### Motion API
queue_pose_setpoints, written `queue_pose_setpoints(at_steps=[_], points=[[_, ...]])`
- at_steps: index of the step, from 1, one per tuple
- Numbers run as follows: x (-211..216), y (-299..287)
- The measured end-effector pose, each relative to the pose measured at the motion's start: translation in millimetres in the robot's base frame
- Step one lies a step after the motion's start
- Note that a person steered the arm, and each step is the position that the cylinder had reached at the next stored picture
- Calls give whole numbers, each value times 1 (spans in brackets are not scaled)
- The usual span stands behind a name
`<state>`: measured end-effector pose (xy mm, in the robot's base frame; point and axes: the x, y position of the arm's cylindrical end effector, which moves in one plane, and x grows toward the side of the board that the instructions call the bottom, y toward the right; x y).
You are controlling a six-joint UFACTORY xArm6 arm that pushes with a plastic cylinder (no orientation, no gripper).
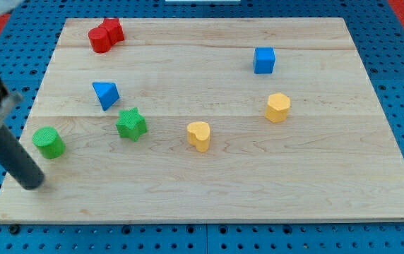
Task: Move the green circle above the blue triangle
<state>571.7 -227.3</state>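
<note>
My tip [32,183] rests on the pale wooden tabletop [258,176] at the lower left of the frame, the dark rod slanting up and off the left edge. I carry no jaws, so nothing on me opens, closes or grips. Just up and right of my tip, apart from it, stands the green circle [49,142]. Further right along the middle band sit the green star [131,124], then the yellow heart [199,135], and, well to the right, the yellow hexagon [278,107]. The blue triangle [106,94] lies up and right of the green circle, just above and left of the star. Beyond, the blue cube [264,61] sits upper right, and two red blocks [105,34] touch each other at the upper left. A blue pegboard [400,63] with rows of holes surrounds the board.
</note>
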Motion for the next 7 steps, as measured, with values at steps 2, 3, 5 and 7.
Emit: queue_pose_setpoints(at_steps=[2, 3, 5, 7], points=[[-66, -42], [-91, -20], [-78, 13], [-139, -24]])
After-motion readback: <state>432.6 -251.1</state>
